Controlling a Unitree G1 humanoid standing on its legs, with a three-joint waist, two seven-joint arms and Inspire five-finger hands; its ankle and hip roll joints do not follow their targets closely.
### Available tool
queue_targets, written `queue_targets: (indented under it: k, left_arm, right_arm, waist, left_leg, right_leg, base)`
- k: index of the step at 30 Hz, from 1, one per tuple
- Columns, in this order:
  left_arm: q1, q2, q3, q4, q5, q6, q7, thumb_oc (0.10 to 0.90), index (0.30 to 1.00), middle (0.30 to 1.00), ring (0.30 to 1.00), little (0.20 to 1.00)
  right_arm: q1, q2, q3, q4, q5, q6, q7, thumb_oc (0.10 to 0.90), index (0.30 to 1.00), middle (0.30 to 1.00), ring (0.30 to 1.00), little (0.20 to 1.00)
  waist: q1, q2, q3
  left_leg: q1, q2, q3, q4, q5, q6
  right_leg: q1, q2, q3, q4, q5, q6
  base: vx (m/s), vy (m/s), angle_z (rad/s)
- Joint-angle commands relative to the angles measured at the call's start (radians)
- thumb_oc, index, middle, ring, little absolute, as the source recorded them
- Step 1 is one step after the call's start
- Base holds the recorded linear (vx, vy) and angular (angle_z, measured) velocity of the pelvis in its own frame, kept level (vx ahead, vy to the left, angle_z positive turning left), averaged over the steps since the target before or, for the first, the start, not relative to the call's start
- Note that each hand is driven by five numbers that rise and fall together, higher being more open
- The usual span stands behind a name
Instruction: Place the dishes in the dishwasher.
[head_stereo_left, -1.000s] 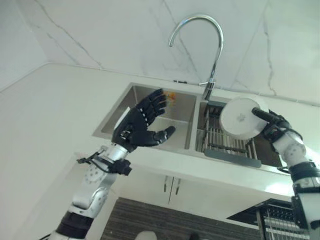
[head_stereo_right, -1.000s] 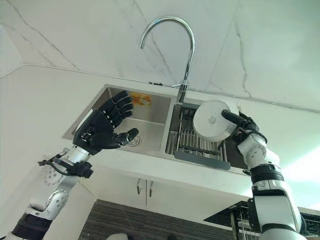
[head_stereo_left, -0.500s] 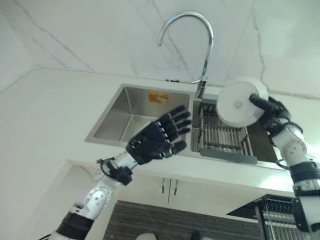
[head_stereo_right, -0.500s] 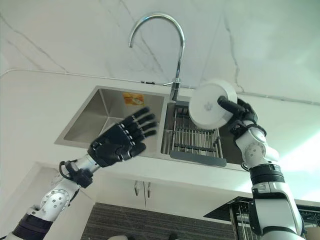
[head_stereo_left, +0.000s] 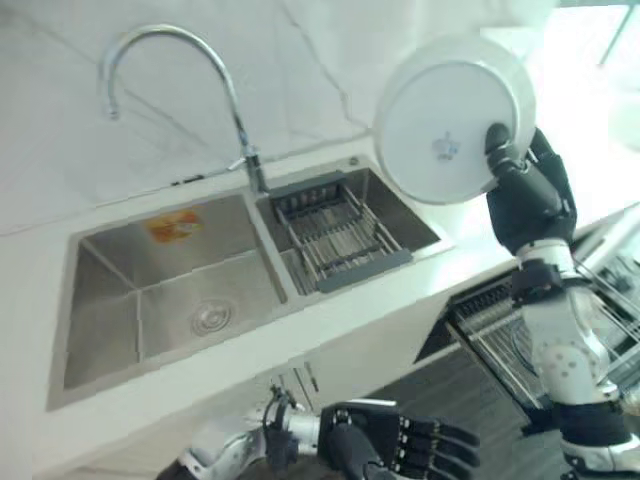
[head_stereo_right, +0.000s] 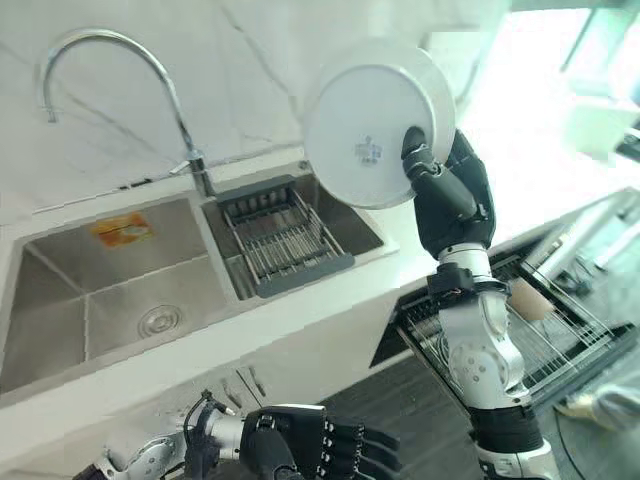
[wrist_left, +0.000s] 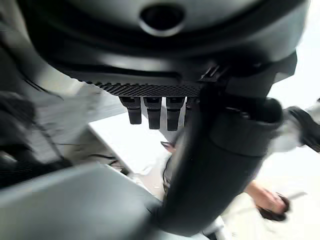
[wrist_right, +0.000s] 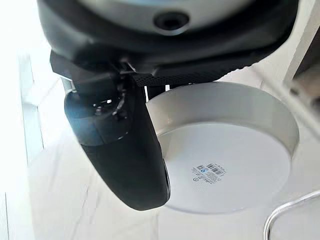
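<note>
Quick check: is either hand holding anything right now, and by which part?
The right hand holds a white dish by its rim, thumb across the underside. The left hand, low by the cabinet, holds nothing.

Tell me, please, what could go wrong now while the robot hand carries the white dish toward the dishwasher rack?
The right robot hand holds the white dish only at its edge, thumb on the underside, high above the counter; it could slip and break. The dish may also hit the pulled-out dishwasher rack on the way down. The open left robot hand hangs low, too far to help.
</note>
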Motion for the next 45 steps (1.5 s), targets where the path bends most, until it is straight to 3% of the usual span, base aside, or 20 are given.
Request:
queue_targets:
  k: [1,4,6,7,8,11,14,17,18,20,23,24,29,35,38,41,42,43,44,45]
  left_arm:
    - [-0.019,-0.042,-0.049,0.131,0.193,-0.117,0.199,0.8,0.9,0.9,0.9,0.9]
    - [-0.019,-0.055,-0.063,0.259,0.359,-0.101,0.238,0.8,0.9,0.9,0.9,0.9]
    - [0.003,-0.089,-0.041,0.344,0.333,-0.111,0.282,0.8,0.9,0.9,0.9,0.9]
    - [0.021,-0.115,-0.021,0.378,0.244,-0.089,0.318,0.8,0.9,0.9,0.9,0.9]
    - [0.088,-0.234,0.078,0.603,0.18,-0.2,0.446,0.8,0.9,0.9,0.9,0.9]
    - [0.147,-0.288,0.173,0.79,0.185,-0.319,0.519,0.8,0.9,0.9,0.9,0.9]
    - [0.18,-0.329,0.328,1.048,0.296,-0.519,0.569,0.8,0.9,0.9,0.9,0.9]
    - [0.196,-0.344,0.443,1.168,0.29,-0.565,0.631,0.8,0.9,0.9,0.9,0.9]
    - [0.196,-0.343,0.472,1.202,0.322,-0.582,0.638,0.8,0.9,0.9,0.9,0.9]
    - [0.22,-0.35,0.495,1.253,0.337,-0.618,0.657,0.8,0.9,0.9,0.9,0.9]
    - [0.236,-0.357,0.521,1.283,0.322,-0.614,0.673,0.8,0.9,0.9,0.9,0.9]
    - [0.242,-0.367,0.522,1.314,0.309,-0.62,0.679,0.8,0.9,0.9,0.9,0.9]
    - [0.25,-0.371,0.539,1.363,0.309,-0.615,0.682,0.8,0.9,0.9,0.9,0.9]
    - [0.247,-0.363,0.565,1.352,0.338,-0.587,0.673,0.8,0.9,0.9,0.9,0.9]
    - [0.253,-0.357,0.563,1.337,0.364,-0.568,0.668,0.8,0.9,0.9,0.9,0.9]
    - [0.252,-0.351,0.554,1.328,0.414,-0.571,0.681,0.8,0.9,0.9,0.9,0.9]
    - [0.248,-0.347,0.543,1.32,0.41,-0.569,0.693,0.8,0.9,0.9,0.9,0.9]
    - [0.239,-0.339,0.537,1.32,0.382,-0.565,0.698,0.8,0.9,0.9,0.9,0.9]
    - [0.222,-0.319,0.566,1.313,0.347,-0.538,0.691,0.8,0.9,0.9,0.9,0.9]
    - [0.217,-0.308,0.585,1.306,0.349,-0.526,0.689,0.8,0.9,0.9,0.9,0.9]
  right_arm:
    - [-0.243,-0.019,-0.095,-0.162,-0.188,-0.336,0.015,0.4,0.3,0.3,0.3,0.3]
    - [-0.187,-0.006,-0.108,-0.256,-0.273,-0.333,-0.042,0.4,0.3,0.3,0.3,0.3]
    - [-0.139,-0.013,-0.126,-0.291,-0.3,-0.344,-0.074,0.4,0.3,0.3,0.3,0.3]
    - [-0.118,-0.011,-0.132,-0.303,-0.313,-0.356,-0.09,0.4,0.3,0.3,0.3,0.3]
    - [-0.067,0.005,-0.162,-0.298,-0.299,-0.381,-0.046,0.4,0.3,0.3,0.3,0.3]
    - [-0.078,-0.029,-0.166,-0.281,-0.286,-0.363,-0.034,0.4,0.3,0.3,0.3,0.3]
    - [-0.072,-0.048,-0.172,-0.263,-0.295,-0.334,-0.036,0.4,0.3,0.3,0.3,0.3]
    - [-0.007,-0.069,-0.215,-0.254,-0.298,-0.316,-0.028,0.4,0.3,0.3,0.3,0.3]
    - [0.008,-0.079,-0.23,-0.248,-0.3,-0.306,-0.031,0.4,0.3,0.3,0.3,0.3]
    - [0.038,-0.074,-0.241,-0.228,-0.339,-0.295,-0.008,0.4,0.3,0.3,0.3,0.3]
    - [0.061,-0.06,-0.221,-0.214,-0.422,-0.294,0.004,0.4,0.3,0.3,0.3,0.3]
    - [0.082,-0.044,-0.203,-0.2,-0.509,-0.286,0.007,0.4,0.3,0.3,0.3,0.3]
    - [0.115,-0.071,-0.168,-0.137,-0.684,-0.242,-0.034,0.4,0.3,0.3,0.3,0.3]
    - [0.169,-0.145,-0.16,0.011,-0.945,-0.2,-0.115,0.4,0.3,0.3,0.3,0.3]
    - [0.18,-0.161,-0.159,0.074,-0.953,-0.207,-0.135,0.4,0.3,0.3,0.3,0.3]
    - [0.205,-0.151,-0.162,0.105,-0.986,-0.238,-0.164,0.4,0.3,0.3,0.3,0.3]
    - [0.205,-0.151,-0.156,0.126,-1.017,-0.261,-0.184,0.4,0.3,0.3,0.3,0.3]
    - [0.205,-0.148,-0.147,0.149,-1.085,-0.285,-0.214,0.4,0.3,0.3,0.3,0.3]
    - [0.203,-0.167,-0.133,0.158,-1.161,-0.281,-0.251,0.4,0.3,0.3,0.3,0.3]
    - [0.2,-0.175,-0.129,0.165,-1.193,-0.277,-0.266,0.4,0.3,0.3,0.3,0.3]
  waist:
    - [0.154,-0.008,-0.05]
    - [0.175,-0.017,-0.058]
    - [0.174,-0.022,-0.062]
    - [0.169,-0.023,-0.064]
    - [0.156,-0.023,-0.058]
    - [0.156,-0.024,-0.045]
    - [0.156,-0.025,-0.031]
    - [0.147,-0.026,-0.029]
    - [0.145,-0.028,-0.028]
    - [0.164,-0.025,-0.033]
    - [0.176,-0.005,-0.039]
    - [0.189,0.006,-0.041]
    - [0.196,0.01,-0.04]
    - [0.215,0.001,-0.03]
    - [0.217,0.0,-0.02]
    - [0.196,0.017,0.011]
    - [0.194,0.014,0.018]
    - [0.198,0.006,0.025]
    - [0.204,-0.016,0.032]
    - [0.204,-0.021,0.035]
  left_leg:
    - [0.002,0.098,-0.165,-0.084,0.073,-0.137]
    - [-0.018,0.148,-0.188,-0.084,0.094,-0.169]
    - [-0.017,0.198,-0.187,-0.084,0.115,-0.2]
    - [-0.016,0.217,-0.187,-0.084,0.123,-0.215]
    - [-0.001,0.294,-0.186,-0.084,0.151,-0.261]
    - [-0.016,0.343,-0.208,-0.084,0.199,-0.289]
    - [-0.007,0.386,-0.203,-0.084,0.223,-0.302]
    - [0.006,0.402,-0.134,-0.084,0.254,-0.302]
    - [0.012,0.386,-0.124,-0.084,0.249,-0.297]
    - [0.003,0.267,-0.211,-0.084,0.194,-0.268]
    - [-0.009,0.179,-0.288,-0.084,0.163,-0.242]
    - [-0.022,0.121,-0.347,-0.084,0.148,-0.231]
    - [-0.019,0.088,-0.381,-0.084,0.137,-0.223]
    - [-0.014,0.05,-0.377,-0.084,0.112,-0.193]
    - [-0.002,0.039,-0.375,-0.084,0.105,-0.165]
    - [0.008,0.036,-0.397,-0.084,0.111,-0.141]
    - [0.006,0.034,-0.401,-0.084,0.112,-0.144]
    - [-0.001,0.03,-0.401,-0.084,0.116,-0.15]
    - [-0.009,0.023,-0.388,-0.084,0.108,-0.16]
    - [-0.011,0.03,-0.379,-0.084,0.101,-0.162]
  right_leg:
    - [0.135,-0.141,-0.022,0.039,0.005,0.078]
    - [0.129,-0.153,-0.024,0.039,-0.049,0.092]
    - [0.138,-0.131,-0.043,0.039,-0.093,0.098]
    - [0.139,-0.115,-0.041,0.039,-0.114,0.099]
    - [0.167,-0.058,-0.047,0.039,-0.175,0.083]
    - [0.168,-0.006,-0.044,0.039,-0.192,0.044]
    - [0.185,0.041,-0.06,0.039,-0.217,0.006]
    - [0.207,0.048,-0.104,0.039,-0.233,-0.011]
    - [0.217,0.049,-0.113,0.039,-0.24,-0.015]
    - [0.208,0.063,-0.075,0.039,-0.243,-0.016]
    - [0.192,0.083,-0.035,0.039,-0.237,-0.018]
    - [0.193,0.094,-0.016,0.039,-0.238,-0.019]
    - [0.202,0.093,0.003,0.039,-0.242,-0.016]
    - [0.221,0.046,-0.026,0.039,-0.232,0.01]
    - [0.258,0.045,-0.042,0.039,-0.194,0.02]
    - [0.26,0.072,-0.032,0.067,-0.07,0.024]
    - [0.246,0.065,-0.022,0.041,-0.061,0.02]
    - [0.225,0.047,-0.014,0.039,-0.1,0.014]
    - [0.166,0.002,-0.011,0.039,-0.098,0.026]
    - [0.14,-0.008,-0.005,0.039,-0.086,0.036]
  base:
    - [-0.31,-0.713,-1.33]
    - [-0.02,-0.52,-0.62]
    - [0.05,-0.511,-0.06]
    - [0.14,-0.68,0.01]
    - [0.11,-0.691,-0.13]
    - [0.03,-0.488,-0.3]
    - [0.04,-0.412,-0.62]
    - [0.09,-0.292,0.01]
    - [0.11,-0.204,0.28]
    - [0.12,-0.095,0.46]
    - [0.11,0.032,-0.02]
    - [0.19,0.112,-0.49]
    - [0.13,0.133,-0.41]
    - [0.12,0.242,0.0]
    - [0.12,0.274,-0.02]
    - [0.09,0.181,-0.13]
    - [0.02,-0.03,-0.1]
    - [-0.01,-0.185,-0.22]
    - [-0.03,-0.239,-0.21]
    - [-0.01,-0.271,-0.28]
